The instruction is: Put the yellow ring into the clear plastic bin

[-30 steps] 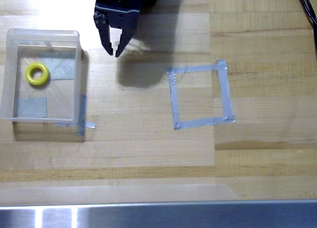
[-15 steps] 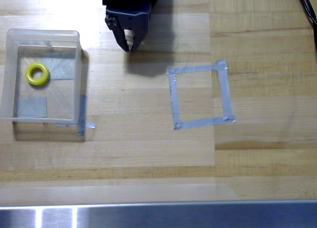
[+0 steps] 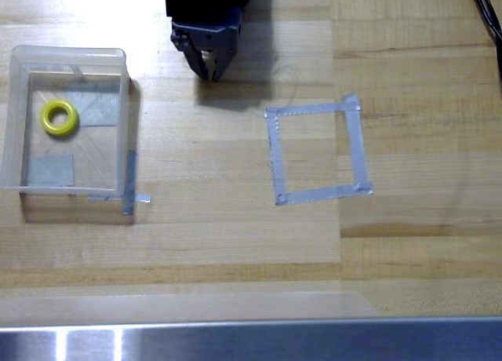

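The yellow ring [image 3: 59, 117] lies on the floor of the clear plastic bin [image 3: 124, 118], so placement looks complete. The gripper [image 3: 209, 73], fingers pressed together and empty, hangs well clear beside the bin; only retreat seems needed.

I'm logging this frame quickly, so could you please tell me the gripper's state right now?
Gripper: shut, holding nothing; the ring lies in the bin.
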Available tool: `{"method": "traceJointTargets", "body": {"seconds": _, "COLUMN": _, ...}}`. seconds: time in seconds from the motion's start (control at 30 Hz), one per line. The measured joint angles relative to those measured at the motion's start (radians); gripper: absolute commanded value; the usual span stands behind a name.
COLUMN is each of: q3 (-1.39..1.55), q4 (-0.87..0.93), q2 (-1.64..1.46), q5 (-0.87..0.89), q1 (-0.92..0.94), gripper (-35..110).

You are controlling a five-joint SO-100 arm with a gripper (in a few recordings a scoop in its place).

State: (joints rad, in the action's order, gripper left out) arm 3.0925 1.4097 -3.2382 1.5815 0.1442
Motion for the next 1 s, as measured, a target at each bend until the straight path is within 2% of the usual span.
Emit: {"method": "traceJointTargets", "body": {"seconds": 1.0, "q3": 0.000, "q4": 0.000, "q2": -0.003, "q5": 0.000, "q1": -0.002, "gripper": 3}}
